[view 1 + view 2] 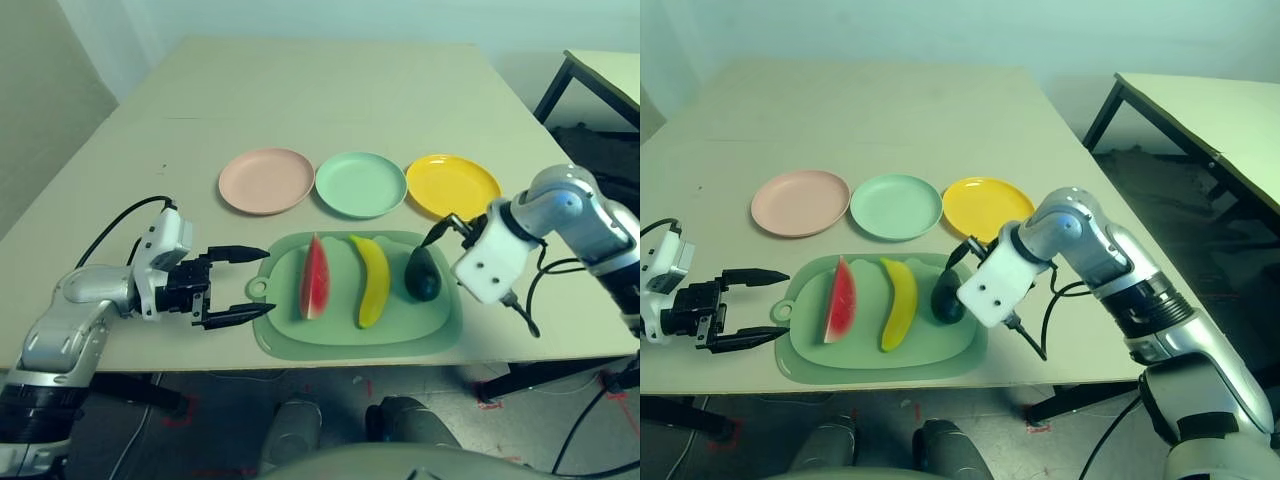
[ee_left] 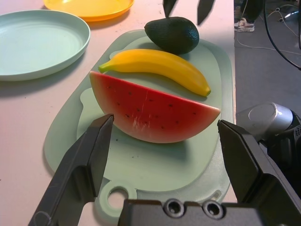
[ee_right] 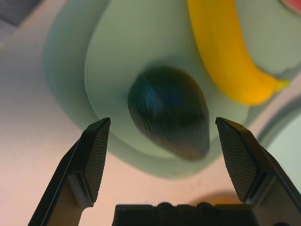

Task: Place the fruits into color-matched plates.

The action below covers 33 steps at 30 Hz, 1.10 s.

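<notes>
A red watermelon wedge (image 1: 314,277), a yellow banana (image 1: 374,280) and a dark green avocado (image 1: 423,273) lie side by side on a pale green tray (image 1: 350,338). Behind the tray stand three plates in a row: pink (image 1: 266,180), mint green (image 1: 360,184) and yellow (image 1: 452,185), all bare. My left gripper (image 1: 267,280) is open at the tray's ring handle, pointing at the watermelon (image 2: 155,110) with nothing between its fingers. Open as well, my right gripper (image 1: 445,232) hangs just above the avocado (image 3: 169,110), which lies between its fingers, apart from both.
The tray sits near the table's front edge. The beige table (image 1: 300,90) stretches wide behind the plates. A second table (image 1: 605,70) stands off to the far right. Black cables trail from both wrists.
</notes>
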Each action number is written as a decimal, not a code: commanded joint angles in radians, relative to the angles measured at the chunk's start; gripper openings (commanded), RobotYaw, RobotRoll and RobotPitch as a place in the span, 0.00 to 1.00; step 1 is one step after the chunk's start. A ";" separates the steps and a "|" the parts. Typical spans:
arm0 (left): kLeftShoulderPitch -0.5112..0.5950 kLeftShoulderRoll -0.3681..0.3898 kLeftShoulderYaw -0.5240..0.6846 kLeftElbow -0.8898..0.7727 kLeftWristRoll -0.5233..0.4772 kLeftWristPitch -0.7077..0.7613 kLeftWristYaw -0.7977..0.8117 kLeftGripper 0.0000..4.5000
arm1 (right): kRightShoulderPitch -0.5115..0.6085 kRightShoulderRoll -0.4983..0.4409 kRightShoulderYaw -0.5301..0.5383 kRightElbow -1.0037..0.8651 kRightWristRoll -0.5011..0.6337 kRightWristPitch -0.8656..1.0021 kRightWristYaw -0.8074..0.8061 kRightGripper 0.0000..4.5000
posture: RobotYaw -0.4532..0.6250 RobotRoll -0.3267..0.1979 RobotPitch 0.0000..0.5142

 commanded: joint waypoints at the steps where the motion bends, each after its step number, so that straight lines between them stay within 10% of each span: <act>1: -0.001 -0.001 0.010 0.005 0.002 0.001 -0.001 1.00 | -0.018 0.031 0.028 0.003 -0.013 0.009 0.001 1.00 | 0.51 0.62 0.13; 17: 0.060 0.006 0.045 -0.059 0.006 -0.004 0.029 1.00 | -0.040 0.067 0.082 0.123 -0.101 -0.048 -0.013 1.00 | 0.55 0.62 0.14; 23: 0.053 0.006 0.044 -0.052 0.008 -0.009 0.029 1.00 | -0.035 0.065 0.080 0.110 -0.093 -0.014 0.003 0.67 | 0.55 0.62 0.14; 33: 0.008 -0.030 0.038 -0.052 -0.030 0.046 0.072 1.00 | -0.153 0.093 0.028 0.164 -0.045 0.081 0.007 0.67 | 0.53 0.62 0.14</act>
